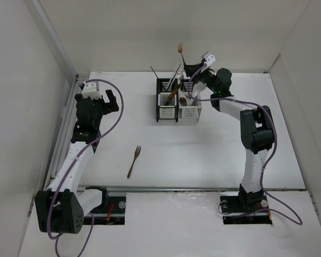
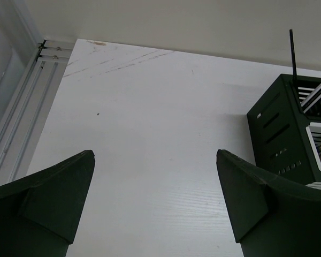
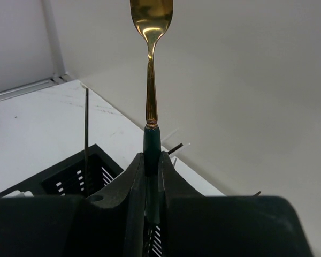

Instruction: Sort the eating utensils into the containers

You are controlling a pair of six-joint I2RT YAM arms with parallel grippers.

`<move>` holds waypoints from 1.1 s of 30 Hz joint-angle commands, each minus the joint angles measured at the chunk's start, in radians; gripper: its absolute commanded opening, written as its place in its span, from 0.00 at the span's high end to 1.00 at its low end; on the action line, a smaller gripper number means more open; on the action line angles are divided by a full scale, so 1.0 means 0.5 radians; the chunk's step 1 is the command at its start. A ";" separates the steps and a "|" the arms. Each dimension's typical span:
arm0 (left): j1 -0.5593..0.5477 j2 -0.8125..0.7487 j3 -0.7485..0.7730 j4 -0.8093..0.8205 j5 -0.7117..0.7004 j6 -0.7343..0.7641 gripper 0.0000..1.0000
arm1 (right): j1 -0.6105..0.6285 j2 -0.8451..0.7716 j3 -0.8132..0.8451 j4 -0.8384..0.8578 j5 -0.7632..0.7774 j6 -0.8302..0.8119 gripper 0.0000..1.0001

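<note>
Our right gripper [image 1: 190,68] is closed on the dark green handle of a gold spoon [image 1: 180,51]. The right wrist view shows what the overhead cannot: both fingers [image 3: 174,179] pressed flat against the handle, the spoon [image 3: 151,64] running straight out past the fingertips with its bowl farthest from them. Just under this gripper [image 3: 151,160] and to its left, that view catches a black slotted frame [image 3: 69,179] with a thin dark chopstick [image 3: 86,128] standing in it. Only the overhead shows the two joined caddies [image 1: 166,112] whole, several utensils leaning in them, directly beneath the right gripper.

Our left gripper [image 1: 106,99] is spread wide and holds nothing; its wrist view shows bare table [image 2: 150,134] between the fingers [image 2: 59,198], and the dark side of a caddy [image 2: 281,128] off to its right, well apart. A brown fork [image 1: 134,161] lies flat on the table [image 1: 214,155], back toward the arm bases from the left gripper and to its right; neither wrist view shows it.
</note>
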 commanded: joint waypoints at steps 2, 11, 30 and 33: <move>0.014 -0.005 0.116 0.090 0.060 -0.033 0.05 | 0.008 -0.242 0.115 0.042 -0.094 0.028 1.00; 0.014 0.032 0.177 0.032 0.103 -0.033 0.06 | -0.281 -0.102 0.394 -0.028 -0.615 0.243 1.00; 0.014 0.200 0.272 0.050 0.247 -0.015 0.10 | -0.339 0.310 0.309 0.591 -1.021 0.660 1.00; 0.014 0.219 0.272 0.069 0.247 0.003 0.10 | -0.299 0.365 0.309 0.637 -1.021 0.721 1.00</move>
